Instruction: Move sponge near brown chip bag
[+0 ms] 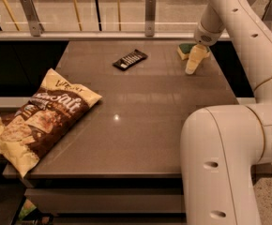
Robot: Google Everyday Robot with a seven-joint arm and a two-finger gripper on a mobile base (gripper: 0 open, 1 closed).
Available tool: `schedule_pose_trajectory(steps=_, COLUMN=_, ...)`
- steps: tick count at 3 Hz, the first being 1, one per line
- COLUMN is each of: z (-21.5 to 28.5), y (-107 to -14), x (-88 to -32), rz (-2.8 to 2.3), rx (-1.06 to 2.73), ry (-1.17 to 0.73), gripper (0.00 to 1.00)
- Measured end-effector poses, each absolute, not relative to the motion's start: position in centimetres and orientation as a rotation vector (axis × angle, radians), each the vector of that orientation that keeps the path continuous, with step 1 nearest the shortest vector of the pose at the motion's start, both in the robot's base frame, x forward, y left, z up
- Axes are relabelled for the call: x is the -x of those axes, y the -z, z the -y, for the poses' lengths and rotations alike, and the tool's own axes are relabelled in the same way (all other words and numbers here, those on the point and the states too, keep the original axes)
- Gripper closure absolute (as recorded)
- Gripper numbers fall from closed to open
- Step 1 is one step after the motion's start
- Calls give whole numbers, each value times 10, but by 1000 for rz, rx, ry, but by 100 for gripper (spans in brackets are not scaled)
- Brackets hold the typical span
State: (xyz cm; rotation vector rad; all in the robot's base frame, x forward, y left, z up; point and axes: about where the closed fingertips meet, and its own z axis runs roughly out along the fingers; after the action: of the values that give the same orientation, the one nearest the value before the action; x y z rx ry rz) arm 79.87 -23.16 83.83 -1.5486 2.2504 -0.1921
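Arm: the big white near link [220, 172] fills the near right corner and hides the table's near right edge; the upper links rise along the right side and reach back to the far right.
Chip bag: the brown chip bag [37, 121] lies flat at the near left, with its left end hanging past the table edge.
Table: the table [145, 121] is a brown glossy top. Its middle lies bare between the bag and the far things.
Bar: a flat dark wrapped bar [130, 59] lies at the far centre, turned at a slant. It is left of the sponge and well apart from the bag.
Claw: the claw [191, 69] points down at the far right, just beside the sponge and overlapping its right side. Whether it is wide, narrow or holding anything cannot be told.
Sponge: the sponge [185, 49] sits at the far right of the table, green face up, well apart from the bag, with the bar off to one side of the line between them.
Railing: a rail with metal posts [149, 13] runs along behind the table's far edge.
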Motion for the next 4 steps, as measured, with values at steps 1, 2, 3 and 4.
schedule_pose_trajectory(steps=1, z=233, y=-834, x=-803, rz=-2239, rx=1543, ry=190, gripper=0)
schedule_pose_trajectory(steps=2, z=237, y=-841, x=-808, rz=-2220, rx=1525, ry=215, gripper=0)
schedule_pose_trajectory(steps=3, z=241, y=-855, x=-815, rz=-2198, rx=1506, ry=271, gripper=0)
schedule_pose_trajectory(steps=4, z=238, y=-850, x=-820, rz=-2196, rx=1512, ry=278, gripper=0)
